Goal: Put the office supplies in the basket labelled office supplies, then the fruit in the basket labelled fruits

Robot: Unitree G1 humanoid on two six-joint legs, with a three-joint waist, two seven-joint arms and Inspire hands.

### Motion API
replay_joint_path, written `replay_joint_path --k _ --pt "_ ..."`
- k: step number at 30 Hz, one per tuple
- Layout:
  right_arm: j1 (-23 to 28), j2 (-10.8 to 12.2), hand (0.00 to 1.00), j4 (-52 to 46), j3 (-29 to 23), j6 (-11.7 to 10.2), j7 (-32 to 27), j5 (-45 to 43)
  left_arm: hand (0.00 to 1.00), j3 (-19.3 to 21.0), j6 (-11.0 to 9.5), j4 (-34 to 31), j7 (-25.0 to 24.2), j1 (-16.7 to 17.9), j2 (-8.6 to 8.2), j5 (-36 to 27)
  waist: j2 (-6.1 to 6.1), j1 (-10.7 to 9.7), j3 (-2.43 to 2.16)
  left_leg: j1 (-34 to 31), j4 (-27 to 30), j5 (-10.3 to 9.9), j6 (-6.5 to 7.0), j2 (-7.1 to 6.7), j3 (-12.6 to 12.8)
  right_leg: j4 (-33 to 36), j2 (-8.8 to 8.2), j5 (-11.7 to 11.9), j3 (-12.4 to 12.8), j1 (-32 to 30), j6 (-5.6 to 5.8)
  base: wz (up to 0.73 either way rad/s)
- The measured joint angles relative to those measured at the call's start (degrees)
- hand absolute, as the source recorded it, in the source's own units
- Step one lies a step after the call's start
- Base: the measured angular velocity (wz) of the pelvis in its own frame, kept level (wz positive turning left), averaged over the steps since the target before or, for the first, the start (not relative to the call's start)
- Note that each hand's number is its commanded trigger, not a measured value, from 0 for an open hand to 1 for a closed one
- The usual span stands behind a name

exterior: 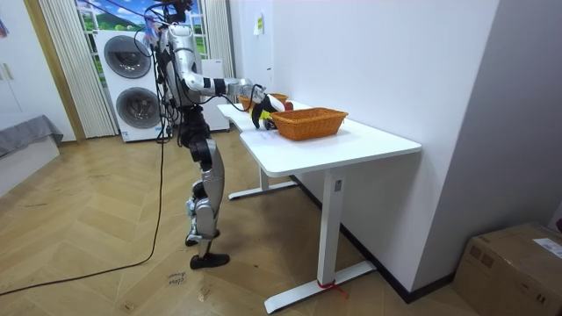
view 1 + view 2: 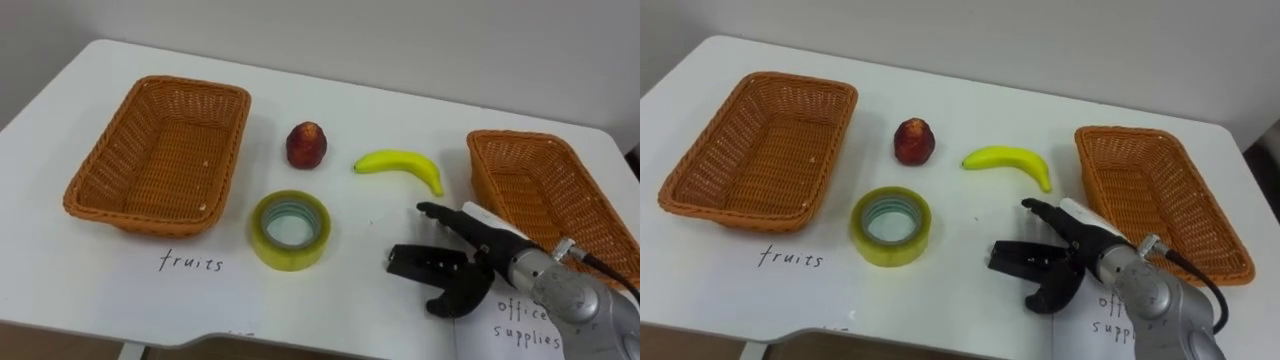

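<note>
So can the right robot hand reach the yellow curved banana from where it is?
Probably yes. The right robot hand is open, just on the robot's side of the yellow curved banana, with only bare white table between them; nothing blocks the way.

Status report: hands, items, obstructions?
Right hand open, empty, just short of banana. Banana, red fruit, tape roll all on table, none in fruits basket or supplies basket. Path to banana clear.
</note>
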Motion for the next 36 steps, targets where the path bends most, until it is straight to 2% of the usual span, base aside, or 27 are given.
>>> replay_joint_path --k 4,10,11,12,13,17,23,28,36 --pt "-0.2 -0.1 0.0 0.9 0.0 1.0 0.0 -0.1 0.0 0.0 0.3 0.0 0.2 -0.1 -0.01 0.1 -0.31 0.1 0.14 0.0 0.3 0.0 -0.05 0.0 -0.5 0.0 0.0 0.1 -0.5 0.4 -0.05 0.06" --pt "-0.2 -0.2 0.0 1.6 0.0 0.9 -0.1 0.3 0.0 0.0 0.9 -0.1 0.8 -0.1 -0.09 0.1 -0.33 0.1 0.13 0.0 0.4 0.1 -0.18 -0.05 -0.9 0.0 0.08 0.2 -0.6 0.5 -0.14 0.02" --pt "-0.2 -0.2 0.5 1.6 0.0 0.9 -0.1 0.3 0.0 0.0 0.9 -0.2 0.9 -0.1 -0.1 0.1 -0.33 0.0 0.13 0.0 0.4 0.1 -0.19 -0.05 -0.9 0.0 0.09 0.2 -0.6 0.5 -0.15 0.0" --pt "-0.2 -0.1 0.8 1.6 0.0 0.9 -0.1 0.3 0.0 0.0 0.9 -0.4 1.1 -0.1 -0.1 0.0 -0.33 0.0 0.13 0.0 0.4 0.2 -0.21 -0.05 -0.9 0.0 0.1 0.2 -0.6 0.5 -0.16 0.0" --pt "-0.2 -0.1 1.0 1.6 0.0 0.9 -0.1 0.3 0.0 0.0 0.9 -0.7 1.2 -0.2 -0.1 0.0 -0.33 0.0 0.13 0.0 0.4 0.2 -0.23 -0.05 -0.9 0.0 0.12 0.3 -0.6 0.5 -0.17 0.0" --pt "-0.2 0.0 1.0 1.7 0.0 0.9 -0.7 0.0 0.0 0.0 0.9 -1.2 1.3 -0.3 -0.15 0.0 -0.32 0.1 0.12 0.1 0.4 0.2 -0.25 -0.05 -0.9 0.0 0.14 0.3 -0.6 0.6 -0.19 0.0" --pt "-1.4 1.1 1.0 2.7 0.7 0.7 -5.2 -6.2 0.0 0.0 0.8 -1.2 2.4 -0.5 -0.18 -0.1 -0.3 0.4 0.11 0.2 0.4 0.2 -0.24 -0.2 -1.0 0.0 0.13 0.3 -0.6 0.7 -0.19 0.0" --pt "-3.0 1.5 1.0 5.1 0.7 0.7 -8.9 -6.9 0.0 0.0 0.8 -1.1 2.7 -0.5 -0.13 -0.1 -0.24 0.8 0.07 0.3 0.2 0.2 -0.24 -0.19 -1.1 -0.1 0.16 0.3 -0.7 0.7 -0.18 0.0" --pt "-3.2 2.3 1.0 6.5 0.6 0.8 -10.3 -6.7 0.0 0.0 0.7 -1.0 3.5 -0.6 -0.12 0.0 -0.21 1.1 0.06 1.0 -0.1 0.2 -0.24 -0.17 -1.1 -0.2 0.19 0.3 -0.7 1.3 -0.18 0.0"
